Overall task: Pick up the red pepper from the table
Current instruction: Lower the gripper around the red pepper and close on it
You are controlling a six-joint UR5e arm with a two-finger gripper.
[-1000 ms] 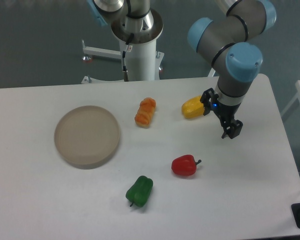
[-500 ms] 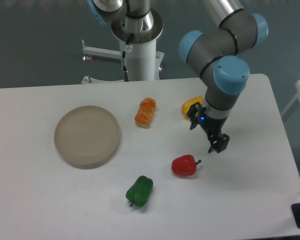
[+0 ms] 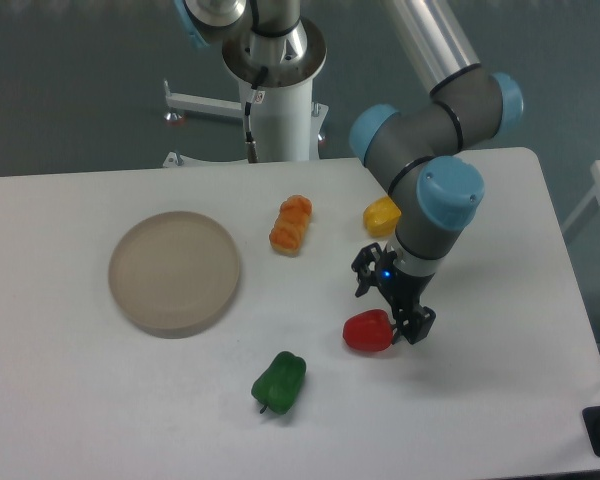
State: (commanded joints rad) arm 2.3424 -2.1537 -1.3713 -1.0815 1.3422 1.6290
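The red pepper [image 3: 366, 332] lies on the white table [image 3: 500, 400], right of centre and near the front. My gripper [image 3: 392, 308] hangs directly over the pepper's right side, its dark fingers spread open. One fingertip [image 3: 420, 325] covers the pepper's stem end. The other finger sits higher, behind the pepper. Nothing is held between the fingers.
A green pepper [image 3: 280, 382] lies front-left of the red one. The yellow pepper [image 3: 381, 215] sits behind, partly hidden by the arm. An orange ridged piece [image 3: 291, 224] lies at mid-table and a round beige plate [image 3: 174, 272] on the left.
The arm has swung left and toward the front, carrying the open gripper from beside the yellow pepper down to the red pepper. No object has moved.
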